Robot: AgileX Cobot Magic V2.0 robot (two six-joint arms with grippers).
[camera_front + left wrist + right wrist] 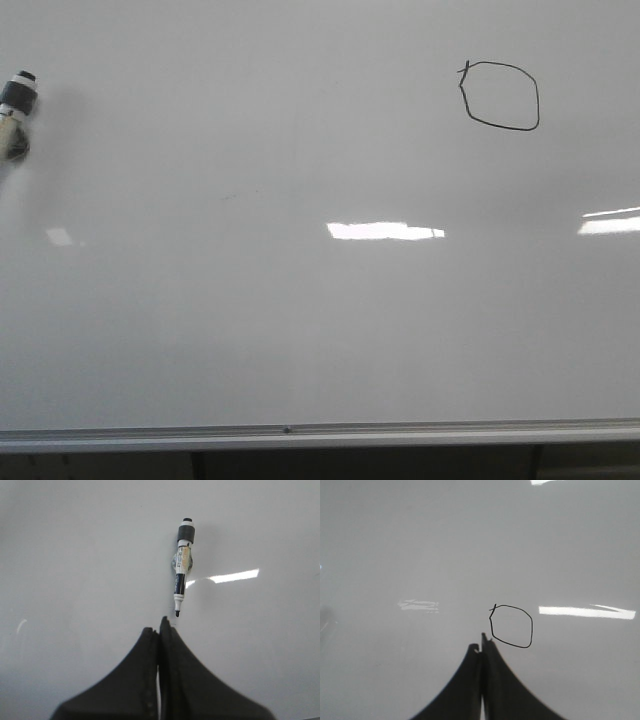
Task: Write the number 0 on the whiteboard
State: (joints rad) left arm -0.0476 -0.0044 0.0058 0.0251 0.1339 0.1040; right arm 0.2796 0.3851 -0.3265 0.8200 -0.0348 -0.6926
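Glossy white-grey whiteboard [300, 330] fills front view; thin black angular number 0 [500, 96] upper right, black-capped marker [17, 115] at left edge. Left wrist: black left gripper [160, 625] pressed closed, empty (marker tip just beyond). Right wrist: right gripper [482, 640] closed, empty, beside number 0.

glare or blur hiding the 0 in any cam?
Front view: glare streaks sit on the whiteboard below the number 0, which stays sharp. Right wrist view: a streak lies beside the loop, not over it; the right claw is soft. Left wrist view: the marker is sharp, the left claw blurred.
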